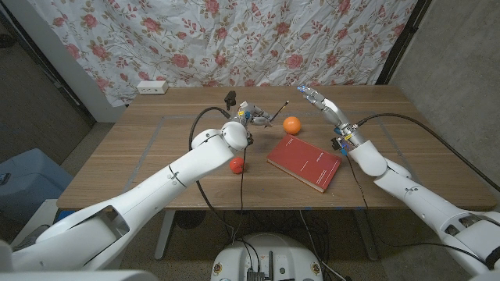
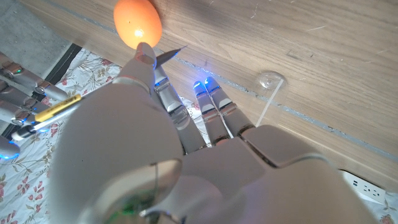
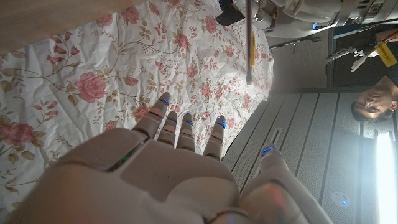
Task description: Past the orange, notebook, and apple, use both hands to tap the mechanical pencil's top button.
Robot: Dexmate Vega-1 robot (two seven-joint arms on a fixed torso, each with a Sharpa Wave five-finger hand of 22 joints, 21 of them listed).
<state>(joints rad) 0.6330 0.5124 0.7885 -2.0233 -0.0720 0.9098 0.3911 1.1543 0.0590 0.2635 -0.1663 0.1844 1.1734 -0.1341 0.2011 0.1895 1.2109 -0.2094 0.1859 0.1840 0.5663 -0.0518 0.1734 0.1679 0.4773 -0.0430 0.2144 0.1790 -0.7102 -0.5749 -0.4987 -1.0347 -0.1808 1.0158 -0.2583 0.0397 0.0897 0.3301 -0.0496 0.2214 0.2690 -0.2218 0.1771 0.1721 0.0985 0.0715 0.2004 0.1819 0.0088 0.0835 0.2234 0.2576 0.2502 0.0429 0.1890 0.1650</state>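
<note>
Nearest you, the apple (image 1: pixel 236 164) sits left of the notebook (image 1: pixel 305 163). Your left hand (image 1: pixel 251 116) grips the mechanical pencil (image 1: pixel 275 108) tilted above the tabletop (image 1: pixel 141 156), presumably presenting its button; the orange (image 1: pixel 291 124) lies just beside it. Your right hand (image 1: pixel 320 101) hovers released, fingers spread. No writing is legible.

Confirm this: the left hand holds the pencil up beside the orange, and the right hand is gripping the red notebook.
Not quite. In the head view the right hand is raised with fingers apart, holding nothing, above the notebook. The left hand does hold the pencil beside the orange.
</note>
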